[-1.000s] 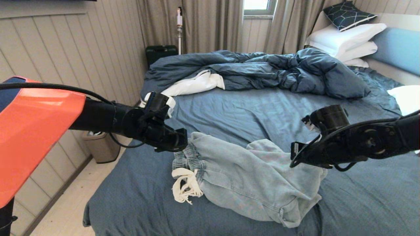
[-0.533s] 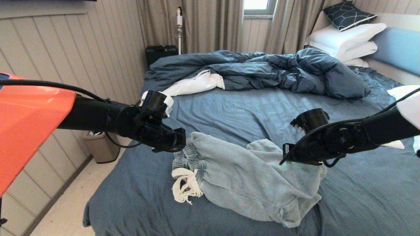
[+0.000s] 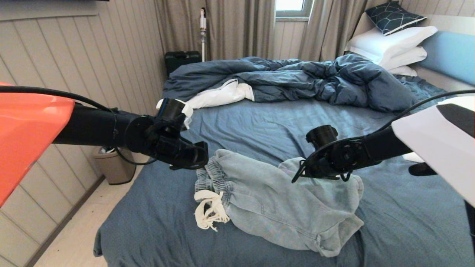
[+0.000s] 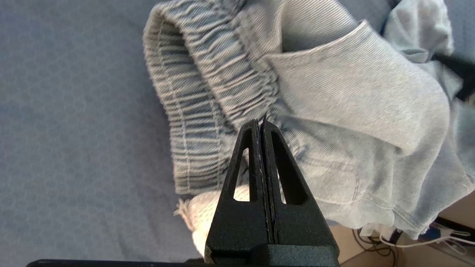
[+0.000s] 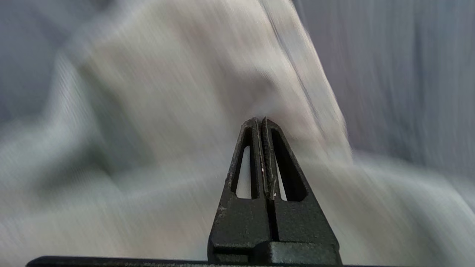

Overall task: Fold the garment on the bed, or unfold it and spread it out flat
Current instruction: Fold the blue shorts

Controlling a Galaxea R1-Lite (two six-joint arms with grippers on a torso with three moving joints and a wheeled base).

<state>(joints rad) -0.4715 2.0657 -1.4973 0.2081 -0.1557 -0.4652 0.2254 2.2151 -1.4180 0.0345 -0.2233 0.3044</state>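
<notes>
The pale blue denim-look shorts (image 3: 274, 200) lie crumpled on the near part of the bed (image 3: 259, 126), with the gathered waistband (image 4: 193, 111) to the left and the white frayed drawstring (image 3: 209, 213) bunched beside it. My left gripper (image 3: 203, 160) hovers at the waistband's far corner, shut with nothing between its fingers (image 4: 261, 121). My right gripper (image 3: 297, 177) hangs low over the shorts' far right fold, also shut and empty (image 5: 261, 119). The cloth under it is blurred in the right wrist view.
A rumpled dark blue duvet (image 3: 297, 79) with white lining (image 3: 222, 94) fills the far side of the bed. White pillows (image 3: 389, 44) lean at the headboard (image 3: 449, 55). A bin (image 3: 113, 167) stands on the floor by the wall on the left.
My right arm has swept left and further out over the shorts. My left gripper has drifted slightly left and up. The shorts' right end has shifted slightly left; the waistband has not moved.
</notes>
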